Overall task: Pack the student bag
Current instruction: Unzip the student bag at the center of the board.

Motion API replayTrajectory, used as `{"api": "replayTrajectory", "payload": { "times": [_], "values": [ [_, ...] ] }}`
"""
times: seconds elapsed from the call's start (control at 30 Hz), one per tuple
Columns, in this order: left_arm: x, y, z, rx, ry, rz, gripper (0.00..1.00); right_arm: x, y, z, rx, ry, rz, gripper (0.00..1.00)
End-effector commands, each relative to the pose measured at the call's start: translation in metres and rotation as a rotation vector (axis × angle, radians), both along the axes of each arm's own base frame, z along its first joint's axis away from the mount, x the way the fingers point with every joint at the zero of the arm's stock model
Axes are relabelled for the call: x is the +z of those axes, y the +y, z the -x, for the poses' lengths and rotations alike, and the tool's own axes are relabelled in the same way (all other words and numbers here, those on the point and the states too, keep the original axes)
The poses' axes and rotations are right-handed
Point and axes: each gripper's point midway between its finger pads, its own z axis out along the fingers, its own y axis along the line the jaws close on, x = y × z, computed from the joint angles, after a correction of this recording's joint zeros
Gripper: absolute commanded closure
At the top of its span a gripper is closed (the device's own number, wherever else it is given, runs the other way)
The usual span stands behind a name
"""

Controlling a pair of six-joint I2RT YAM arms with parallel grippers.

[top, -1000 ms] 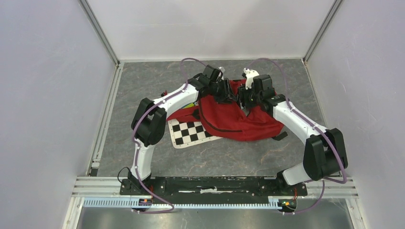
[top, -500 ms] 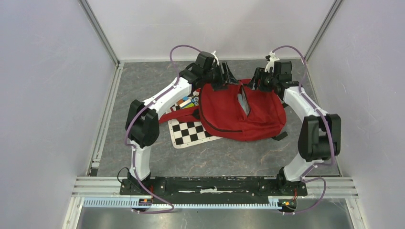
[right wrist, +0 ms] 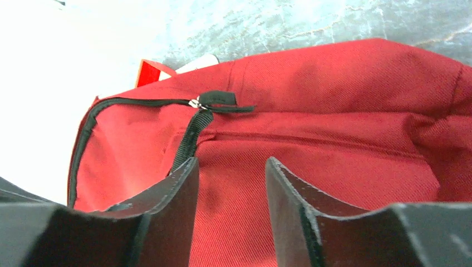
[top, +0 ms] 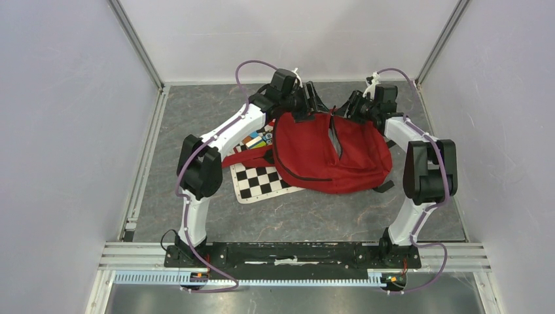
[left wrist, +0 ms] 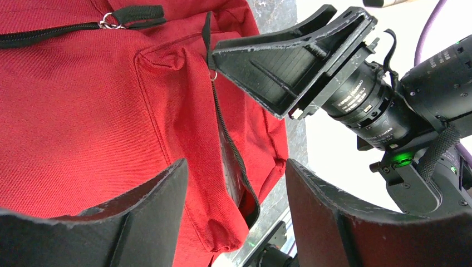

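Note:
The student bag (top: 314, 157), a large red backpack, lies flat in the middle of the table with a narrow zipper slit (top: 336, 139) showing grey lining. My left gripper (top: 312, 104) hovers open at the bag's far left corner. In the left wrist view its jaws (left wrist: 235, 167) stand wide apart over the red fabric (left wrist: 83, 100) and a black zipper (left wrist: 228, 139), holding nothing. My right gripper (top: 353, 108) is part open at the middle of the far edge. Its jaws (right wrist: 232, 164) frame the bag's cloth (right wrist: 334, 111) near a zipper pull (right wrist: 214, 100).
A black-and-white checkerboard sheet (top: 258, 182) and a colour chart (top: 255, 139) lie partly under the bag's left side. A red strap (top: 245, 157) trails left. A red-and-white item (right wrist: 150, 69) shows beyond the bag. White walls enclose the table on three sides.
Both grippers drew back from the bag's middle to its far edge, the left one rising and opening. The bag spread flat, and its slit has narrowed. The right elbow folded inward.

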Motion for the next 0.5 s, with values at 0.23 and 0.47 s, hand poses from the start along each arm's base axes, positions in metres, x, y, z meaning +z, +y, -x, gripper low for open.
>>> {"api": "replayTrajectory", "payload": {
  "times": [0.23,0.47],
  "values": [
    [0.012,0.001,-0.006,0.025,0.001,0.028,0.31,0.034,0.015,-0.017,0.075,-0.164,-0.09,0.51],
    [0.009,0.004,-0.003,0.034,0.016,0.024,0.31,0.037,0.019,-0.015,0.067,-0.159,-0.141,0.48]
  ]
}}
